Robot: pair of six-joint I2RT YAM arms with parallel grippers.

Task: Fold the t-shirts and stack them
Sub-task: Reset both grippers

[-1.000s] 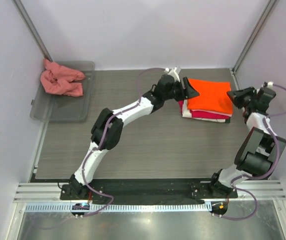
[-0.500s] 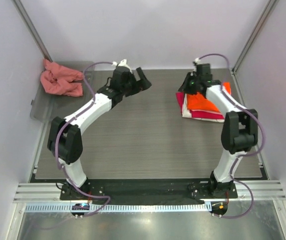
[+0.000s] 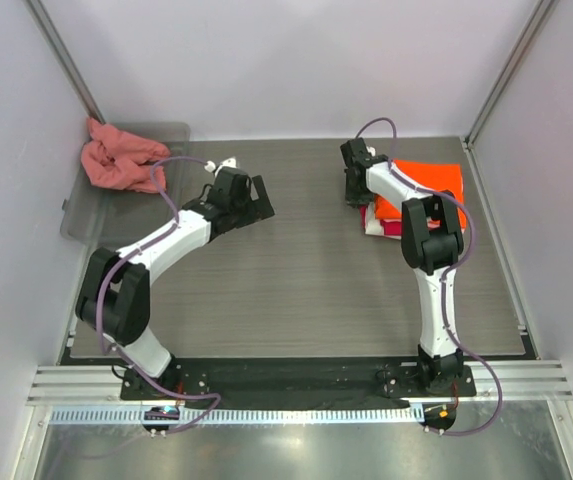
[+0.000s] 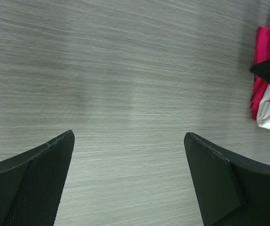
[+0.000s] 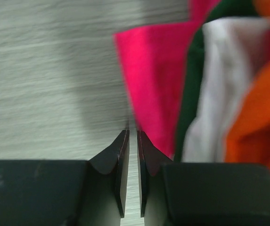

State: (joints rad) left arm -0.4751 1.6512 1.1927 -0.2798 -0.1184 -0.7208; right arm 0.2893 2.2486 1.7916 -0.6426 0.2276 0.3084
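A folded stack lies at the back right of the table: the orange t-shirt [image 3: 434,180] on top, a light pink one and the crimson one [image 3: 386,228] below. The salmon-pink t-shirt [image 3: 121,160] lies crumpled in the tray. My right gripper [image 3: 354,192] is at the stack's left edge; in the right wrist view it [image 5: 132,134] is shut and empty over bare table, just left of the crimson cloth [image 5: 149,80], with pale [image 5: 219,84] and orange [image 5: 257,113] layers to the right. My left gripper [image 3: 259,198] is open and empty over the table [image 4: 127,136]; the stack's edge [image 4: 264,52] shows far right.
The clear grey plastic tray [image 3: 131,228] sits at the back left. A thin dark green layer [image 5: 191,94] shows inside the stack. Metal frame posts stand at both back corners, and white walls enclose the table.
My left gripper has pulled back left, away from the stack. My right arm has swung from the right side across the stack to its left edge.
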